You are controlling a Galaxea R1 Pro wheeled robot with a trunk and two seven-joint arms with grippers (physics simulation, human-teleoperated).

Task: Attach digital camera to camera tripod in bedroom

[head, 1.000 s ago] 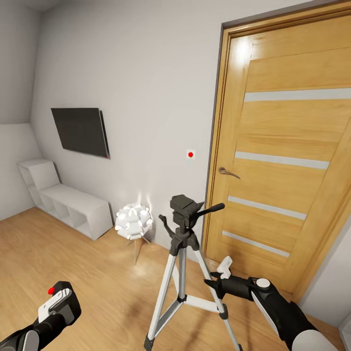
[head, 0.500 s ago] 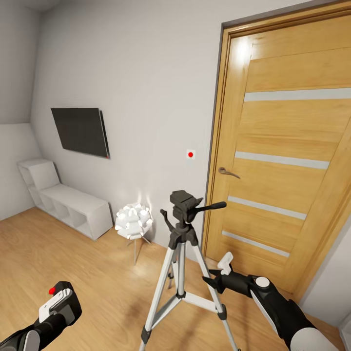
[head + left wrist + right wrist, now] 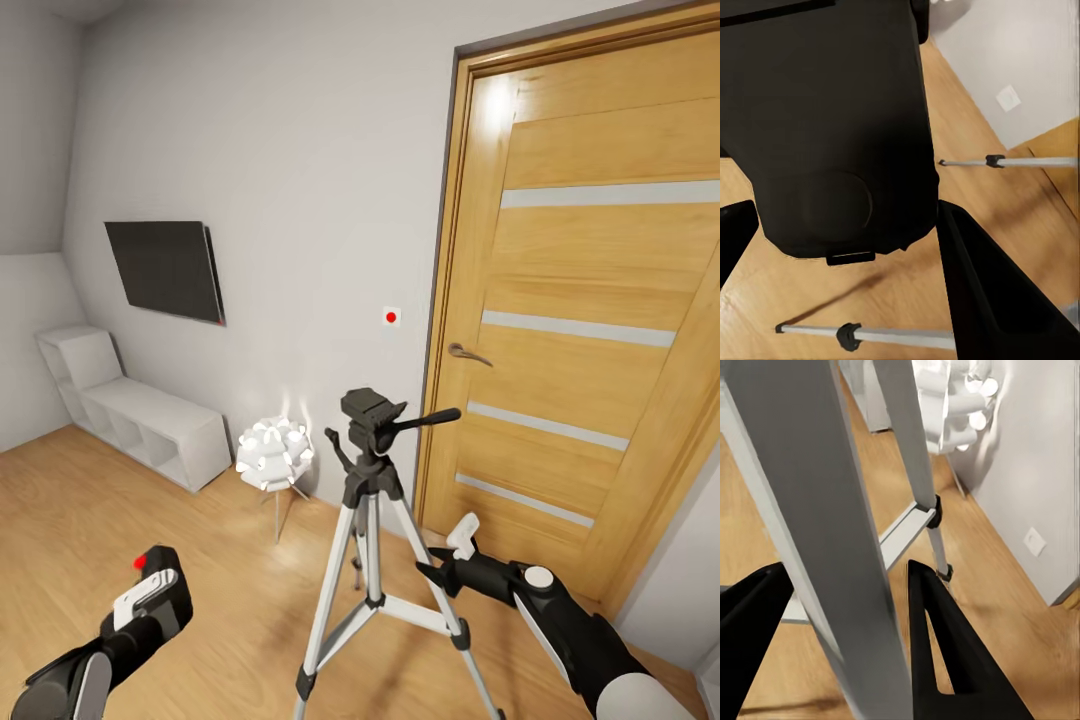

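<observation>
Left pincer (image 3: 160,590) raised, closed on a load; right pincer (image 3: 432,578) forward, fingers apart.

White walls (image 3: 300,150), light wood floor (image 3: 150,520); wooden door (image 3: 590,330) at right, black wall screen (image 3: 165,268) and white cube shelves (image 3: 140,420) at left.

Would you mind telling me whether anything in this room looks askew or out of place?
Nothing looks spilled or damaged. The camera tripod stands upright on spread legs before the door, its head bare. The digital camera sits between the left tool's fingers, not yet mounted.
</observation>
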